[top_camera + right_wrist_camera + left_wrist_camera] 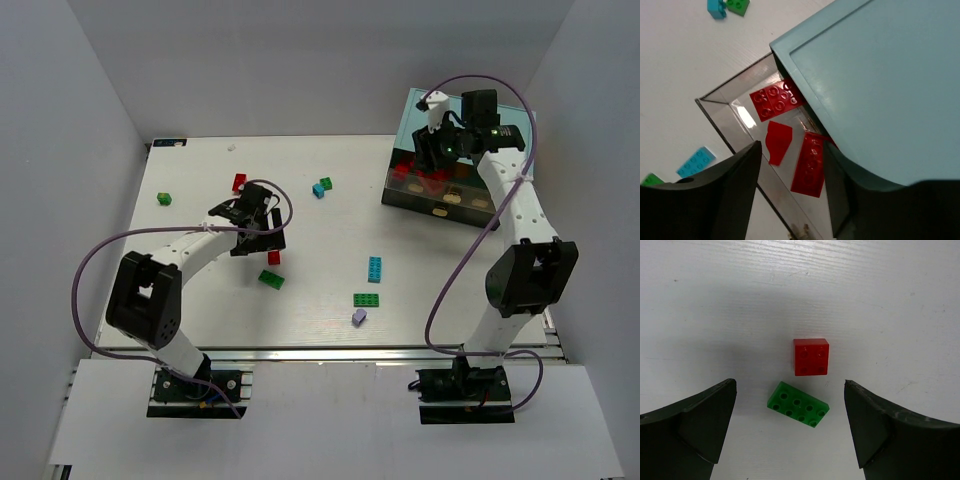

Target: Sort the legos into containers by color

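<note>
My left gripper (260, 235) is open above the table. In the left wrist view, a red brick (811, 356) and a green brick (798, 404) lie on the table under the open left gripper (790, 390), untouched. They also show in the top view, the red brick (273, 257) above the green brick (271, 279). My right gripper (436, 162) hangs open over the pulled-out clear drawer (715, 97) of the teal cabinet (880, 75). Red bricks (810, 162) lie in that drawer below the open right gripper (792, 150).
Loose on the table are a red brick (239, 182), a green brick (164, 198), a cyan and green pair (322, 187), a cyan brick (374, 268), a green brick (366, 299) and a lavender brick (359, 317). The cabinet (500, 125) stands at the back right.
</note>
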### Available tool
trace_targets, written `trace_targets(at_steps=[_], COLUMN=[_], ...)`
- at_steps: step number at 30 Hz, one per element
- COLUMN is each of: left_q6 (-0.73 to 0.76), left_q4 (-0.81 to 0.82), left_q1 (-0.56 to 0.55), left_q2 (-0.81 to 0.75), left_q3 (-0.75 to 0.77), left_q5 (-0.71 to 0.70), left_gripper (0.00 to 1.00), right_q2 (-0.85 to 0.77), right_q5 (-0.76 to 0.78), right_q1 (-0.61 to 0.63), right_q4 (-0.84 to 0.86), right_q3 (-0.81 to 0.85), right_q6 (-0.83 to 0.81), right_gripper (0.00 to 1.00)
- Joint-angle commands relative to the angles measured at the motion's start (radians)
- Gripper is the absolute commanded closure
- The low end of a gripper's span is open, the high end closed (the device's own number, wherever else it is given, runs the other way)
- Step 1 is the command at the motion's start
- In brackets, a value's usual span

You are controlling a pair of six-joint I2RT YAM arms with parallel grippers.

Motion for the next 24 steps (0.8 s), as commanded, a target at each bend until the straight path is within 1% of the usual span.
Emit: trace_targets(at_steps=[1, 3, 8, 10, 11, 12, 13, 14, 15, 16, 17, 20, 21, 23, 24], left_q6=[0.013, 0.013, 0.022, 0.03, 0.034, 0.042, 0.047, 0.051, 0.059, 0.065, 0.07, 0.08, 0.082, 0.083, 0.083], left_q4=[0.023, 0.026, 0.029, 0.034, 0.035, 0.034, 0.034, 0.031, 0.028, 0.026, 0.023, -0.011, -0.023, -0.038, -0.06], left_q1=[0.001, 0.001, 0.001, 0.001, 0.001, 0.001, 0.001, 0.001, 0.001, 0.001, 0.001, 0.001, 0.001, 0.001, 0.001], left_q2=[-0.01, -0.005, 0.01, 0.03, 0.038, 0.059, 0.073, 0.087, 0.117, 0.13, 0.145, 0.205, 0.219, 0.257, 0.269], left_q3=[0.029, 0.028, 0.035, 0.045, 0.049, 0.054, 0.068, 0.077, 0.086, 0.104, 0.117, 0.169, 0.178, 0.206, 0.215], left_q5=[0.029, 0.033, 0.036, 0.044, 0.05, 0.052, 0.059, 0.063, 0.063, 0.075, 0.081, 0.101, 0.105, 0.106, 0.099], left_gripper=[0.02, 0.02, 0.02, 0.04, 0.06, 0.07, 0.09, 0.11, 0.12, 0.13, 0.14, 0.2, 0.24, 0.27, 0.31], right_q2=[0.005, 0.008, -0.001, -0.014, -0.047, -0.075, -0.101, -0.171, -0.207, -0.271, -0.297, -0.36, -0.364, -0.367, -0.367], right_q5=[-0.025, -0.027, -0.053, -0.097, -0.126, -0.207, -0.249, -0.287, -0.365, -0.401, -0.419, -0.461, -0.456, -0.458, -0.45], right_q1=[-0.015, -0.019, -0.031, -0.038, -0.036, -0.048, -0.048, -0.051, -0.051, -0.051, -0.053, -0.05, -0.05, -0.051, -0.051], right_q4=[-0.029, -0.026, -0.01, 0.012, 0.052, 0.08, 0.11, 0.193, 0.238, 0.278, 0.345, 0.434, 0.436, 0.433, 0.428], right_q3=[0.045, 0.051, 0.088, 0.093, 0.073, 0.05, 0.02, -0.073, -0.123, -0.169, -0.25, -0.342, -0.347, -0.344, -0.343], right_q6=[-0.029, -0.029, -0.006, 0.017, 0.017, 0.016, -0.004, -0.006, -0.004, -0.001, 0.005, 0.066, 0.073, 0.089, 0.091], right_gripper=[0.41, 0.35, 0.36, 0.42, 0.46, 0.62, 0.67, 0.72, 0.72, 0.72, 0.69, 0.62, 0.61, 0.59, 0.59])
